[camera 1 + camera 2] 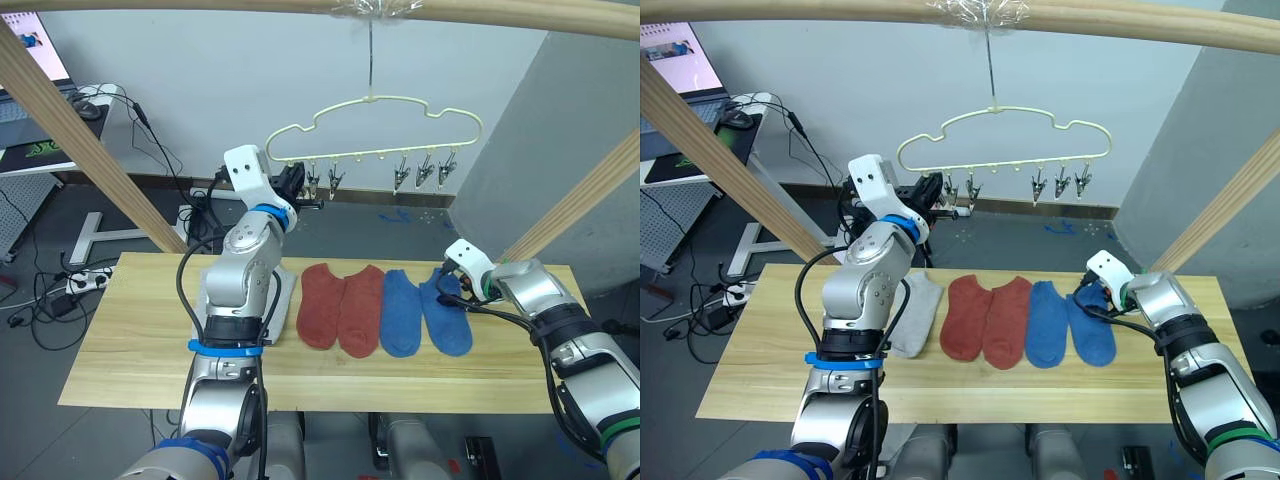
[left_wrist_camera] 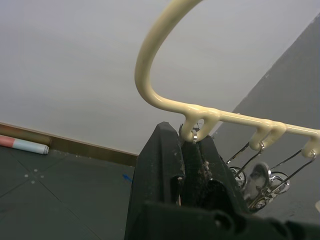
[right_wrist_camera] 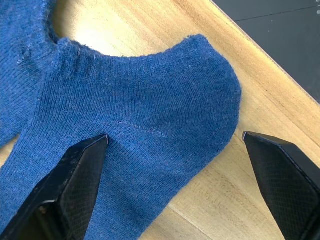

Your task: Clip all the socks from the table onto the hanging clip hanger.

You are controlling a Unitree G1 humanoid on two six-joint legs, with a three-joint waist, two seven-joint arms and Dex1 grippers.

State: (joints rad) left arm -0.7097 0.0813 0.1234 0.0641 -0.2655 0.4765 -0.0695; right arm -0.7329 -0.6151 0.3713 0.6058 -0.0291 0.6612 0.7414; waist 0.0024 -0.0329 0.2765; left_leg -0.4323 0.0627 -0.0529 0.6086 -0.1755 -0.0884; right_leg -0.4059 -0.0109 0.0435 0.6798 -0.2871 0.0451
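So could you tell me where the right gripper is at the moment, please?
In the head views the right gripper sits low at the table's right end, fingers open astride the top of the rightmost blue sock.

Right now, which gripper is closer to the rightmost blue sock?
Right. The right gripper hovers directly over the rightmost blue sock, fingers open astride its end. The left gripper is up at the clip hanger, shut on its end clip.
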